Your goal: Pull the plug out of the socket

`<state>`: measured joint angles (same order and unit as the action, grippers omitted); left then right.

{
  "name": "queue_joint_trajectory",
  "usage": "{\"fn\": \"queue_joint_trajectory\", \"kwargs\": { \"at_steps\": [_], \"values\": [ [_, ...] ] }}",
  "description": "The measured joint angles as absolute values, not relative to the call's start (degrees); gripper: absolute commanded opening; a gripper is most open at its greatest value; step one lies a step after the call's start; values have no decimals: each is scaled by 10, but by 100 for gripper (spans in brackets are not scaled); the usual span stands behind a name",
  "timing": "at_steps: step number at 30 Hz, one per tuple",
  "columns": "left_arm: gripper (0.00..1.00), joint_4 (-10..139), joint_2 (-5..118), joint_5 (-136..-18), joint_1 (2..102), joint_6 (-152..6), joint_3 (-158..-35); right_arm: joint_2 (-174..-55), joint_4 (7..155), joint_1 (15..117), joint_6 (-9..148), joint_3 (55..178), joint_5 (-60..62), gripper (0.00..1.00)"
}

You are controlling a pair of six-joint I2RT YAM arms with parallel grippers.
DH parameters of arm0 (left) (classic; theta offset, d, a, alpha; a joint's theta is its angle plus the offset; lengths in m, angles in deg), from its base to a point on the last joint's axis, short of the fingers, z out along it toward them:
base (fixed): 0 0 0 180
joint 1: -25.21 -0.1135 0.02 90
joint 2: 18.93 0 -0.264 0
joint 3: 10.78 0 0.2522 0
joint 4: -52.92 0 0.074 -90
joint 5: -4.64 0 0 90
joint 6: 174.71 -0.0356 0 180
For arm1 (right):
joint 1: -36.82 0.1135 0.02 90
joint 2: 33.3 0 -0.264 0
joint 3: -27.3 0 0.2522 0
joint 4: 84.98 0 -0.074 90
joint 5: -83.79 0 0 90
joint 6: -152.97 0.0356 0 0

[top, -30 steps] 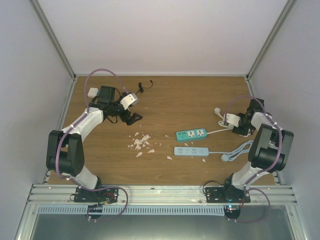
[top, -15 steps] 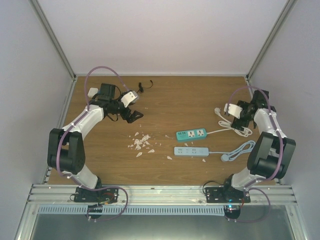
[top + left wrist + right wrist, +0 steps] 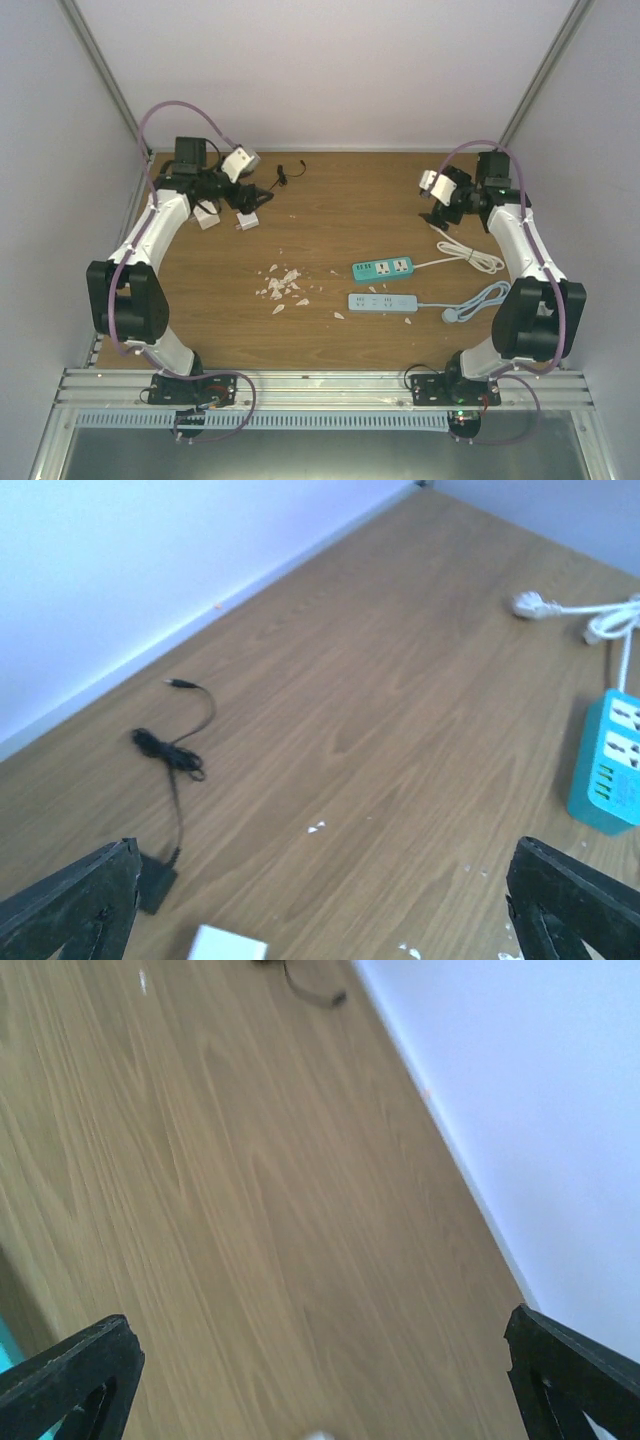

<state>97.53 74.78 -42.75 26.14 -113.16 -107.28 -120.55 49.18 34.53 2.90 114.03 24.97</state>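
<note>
As its cord (image 3: 440, 263) exits rightward, the teal socket strip (image 3: 383, 268) lies left-right.

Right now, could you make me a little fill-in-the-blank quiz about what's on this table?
1. The left gripper and right gripper both have their jaws ___, holding nothing.
2. The table carries ___ power strips.
3. The second power strip, nearer the arm bases than the teal power strip, is light ___.
4. The thin cable by the back wall is ___.
Missing words: open; two; blue; black.
</note>
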Motion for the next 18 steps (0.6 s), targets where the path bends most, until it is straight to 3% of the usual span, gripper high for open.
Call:
{"fn": "queue_joint_trajectory", "kwargs": {
  "at_steps": [10, 18],
  "values": [
    [99, 972, 724, -416, 153, -1055, -1051, -1148, 659, 404, 267, 1079, 357, 100],
    [99, 933, 622, -444, 124, -1037, -917, -1064, 732, 403, 338, 958, 366, 100]
  ]
}}
